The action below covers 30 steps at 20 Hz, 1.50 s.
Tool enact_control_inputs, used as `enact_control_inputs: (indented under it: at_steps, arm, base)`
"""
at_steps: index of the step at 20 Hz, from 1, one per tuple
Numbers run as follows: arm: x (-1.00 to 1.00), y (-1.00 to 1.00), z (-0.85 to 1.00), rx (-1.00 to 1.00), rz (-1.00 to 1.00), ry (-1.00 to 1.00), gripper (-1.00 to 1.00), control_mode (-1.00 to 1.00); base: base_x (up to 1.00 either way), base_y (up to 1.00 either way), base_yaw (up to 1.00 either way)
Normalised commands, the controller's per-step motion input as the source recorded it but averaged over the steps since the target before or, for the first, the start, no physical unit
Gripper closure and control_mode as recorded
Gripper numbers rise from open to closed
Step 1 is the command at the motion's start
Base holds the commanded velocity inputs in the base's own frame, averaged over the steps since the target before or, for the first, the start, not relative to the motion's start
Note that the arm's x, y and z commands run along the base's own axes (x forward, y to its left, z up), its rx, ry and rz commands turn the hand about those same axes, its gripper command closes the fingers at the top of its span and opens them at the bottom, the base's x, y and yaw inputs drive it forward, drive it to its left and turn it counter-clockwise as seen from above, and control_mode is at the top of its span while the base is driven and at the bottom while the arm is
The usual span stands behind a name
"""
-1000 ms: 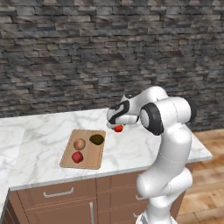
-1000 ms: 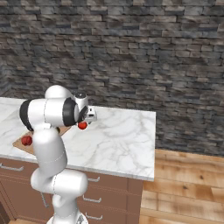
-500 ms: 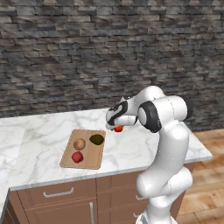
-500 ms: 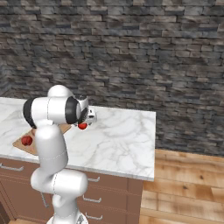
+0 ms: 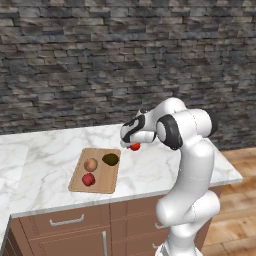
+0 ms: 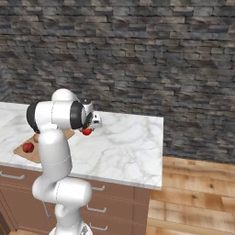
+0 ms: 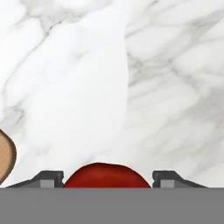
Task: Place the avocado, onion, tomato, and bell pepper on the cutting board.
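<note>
The cutting board (image 5: 107, 178) lies on the marble counter and carries the tan onion (image 5: 90, 164), the crimson bell pepper (image 5: 88, 179) and the dark avocado (image 5: 110, 159). Just right of the board's far corner sits the bright red tomato (image 5: 135, 146), with my gripper (image 5: 134, 144) bent down over it. In the hand view the tomato (image 7: 107, 176) fills the gap between the two fingertips (image 7: 51, 178), both pads against its sides. From the right base view the tomato (image 6: 86, 131) hangs under the hand, and the bell pepper (image 6: 28, 147) shows on the board (image 6: 20, 152).
White marble counter (image 5: 165, 167) stretches right of the board to its edge. A dark stone wall (image 5: 100, 75) backs the counter. Drawers (image 5: 65, 220) run below the front edge. A corner of the board (image 7: 4, 157) shows at the left of the hand view.
The fingers have closed in from wide open onto the tomato. The arm and the produce on the board have hardly moved.
</note>
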Motion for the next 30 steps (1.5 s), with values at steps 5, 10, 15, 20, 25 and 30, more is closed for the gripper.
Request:
enact_control_inputs:
  at_steps: [5,10,15,20,25,30]
  arm:
    - [-0.02,0.00,0.02,0.00,0.00,0.00,1.00,-1.00]
    - [-0.08,0.19,0.49,0.00,0.00,0.00,1.00,-1.00]
    - [-0.34,0.32,0.75,0.03,0.00,0.00,1.00,-1.00]
    - [-0.45,0.33,0.71,0.06,0.00,0.00,1.00,-1.00]
    - [-0.54,0.43,0.32,0.02,0.00,0.00,1.00,-1.00]
    - [-0.57,0.53,0.10,0.00,0.00,0.00,1.00,-1.00]
  base:
    - [0.00,0.00,0.00]
    - [0.00,0.00,0.00]
    - [0.00,0.00,0.00]
    - [0.00,0.00,0.00]
    - [0.00,0.00,0.00]
    - [0.00,0.00,0.00]
